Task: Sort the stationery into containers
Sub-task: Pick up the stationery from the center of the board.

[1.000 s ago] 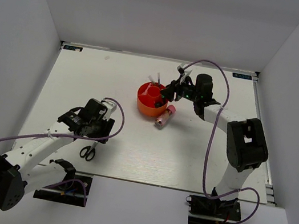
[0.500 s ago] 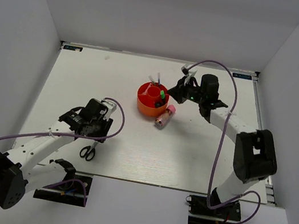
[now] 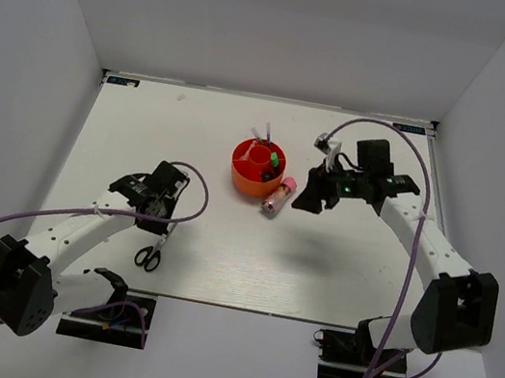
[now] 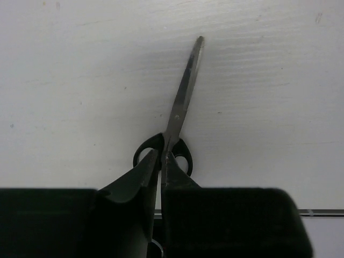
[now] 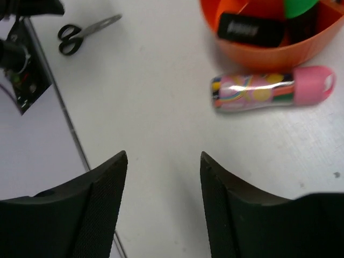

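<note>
Top external view, centre: right gripper (image 3: 305, 201), fingers wide, near pink-capped clear tube (image 3: 278, 195) beside round orange plastic tub (image 3: 243, 185); left gripper (image 3: 157, 221), fingers narrow, over black-handled scissors (image 3: 149, 255).

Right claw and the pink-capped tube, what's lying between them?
Nothing: only bare table lies between the right claw and the pink-capped tube, seen in the right wrist view.

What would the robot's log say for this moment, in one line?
left pincer: shut, over scissors | right pincer: open, near pink-capped tube lying beside orange tub
</note>
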{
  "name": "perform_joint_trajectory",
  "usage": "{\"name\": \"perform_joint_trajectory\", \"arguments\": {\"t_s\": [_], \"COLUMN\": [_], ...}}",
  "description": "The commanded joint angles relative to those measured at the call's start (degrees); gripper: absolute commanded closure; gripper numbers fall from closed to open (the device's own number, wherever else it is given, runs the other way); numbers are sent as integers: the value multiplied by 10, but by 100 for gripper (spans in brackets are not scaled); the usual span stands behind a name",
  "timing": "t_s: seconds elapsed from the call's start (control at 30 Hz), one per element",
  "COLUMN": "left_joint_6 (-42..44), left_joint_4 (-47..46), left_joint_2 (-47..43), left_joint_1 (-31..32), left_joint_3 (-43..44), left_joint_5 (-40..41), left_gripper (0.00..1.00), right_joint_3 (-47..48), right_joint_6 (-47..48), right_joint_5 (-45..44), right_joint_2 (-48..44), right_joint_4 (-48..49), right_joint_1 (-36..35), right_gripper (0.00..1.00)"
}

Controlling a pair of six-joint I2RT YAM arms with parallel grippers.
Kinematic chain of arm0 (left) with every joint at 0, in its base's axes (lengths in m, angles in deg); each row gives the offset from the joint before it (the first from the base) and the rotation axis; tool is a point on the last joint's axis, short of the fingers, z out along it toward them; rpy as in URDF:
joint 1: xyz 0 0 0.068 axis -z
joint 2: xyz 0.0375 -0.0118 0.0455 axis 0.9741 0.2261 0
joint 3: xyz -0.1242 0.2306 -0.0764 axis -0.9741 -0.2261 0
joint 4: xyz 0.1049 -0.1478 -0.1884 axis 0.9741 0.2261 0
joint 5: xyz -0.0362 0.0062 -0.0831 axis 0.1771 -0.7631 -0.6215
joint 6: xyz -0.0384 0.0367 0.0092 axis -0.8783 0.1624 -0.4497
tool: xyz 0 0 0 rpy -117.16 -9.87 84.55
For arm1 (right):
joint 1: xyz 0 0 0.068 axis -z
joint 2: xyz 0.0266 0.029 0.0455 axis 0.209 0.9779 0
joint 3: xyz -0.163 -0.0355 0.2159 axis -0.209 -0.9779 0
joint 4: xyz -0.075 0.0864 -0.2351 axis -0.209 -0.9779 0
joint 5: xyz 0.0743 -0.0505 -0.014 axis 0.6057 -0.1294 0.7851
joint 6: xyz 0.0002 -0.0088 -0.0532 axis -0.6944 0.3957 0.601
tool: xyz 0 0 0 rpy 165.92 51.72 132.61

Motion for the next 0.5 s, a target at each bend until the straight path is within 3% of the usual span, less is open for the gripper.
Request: {"name": "perform_joint_trajectory", "arguments": {"t_s": [0.0,0.03,0.07,0.13,0.2,0.47], "left_joint_6": [-61,-63,-66,-71,-73,-111], "left_joint_4": [52,59,61,58,62,87], "left_joint_2": [-9,-24,-30,-48,-50,-34], "left_joint_1": [-25,-56,-68,-116,-133,-145], "left_joint_3": [23,20,3,-15,-27,-49], "left_joint_5": [19,-1,-23,-58,-89,-96], "left_gripper": [80,78,76,72,62,59], "right_joint_3": [-36,-58,-74,-95,-103,-108], "right_joint_6": [79,92,94,101,99,100], "right_joint_5": [61,64,74,88,94,91], "right_joint_2": [-68,-83,-90,-107,-111,-130], "right_joint_4": [-107,-105,-105,-102,-103,-106], "right_joint_1": [2,1,3,3,5,12], "right_gripper": [40,44,59,74,87,82]}}
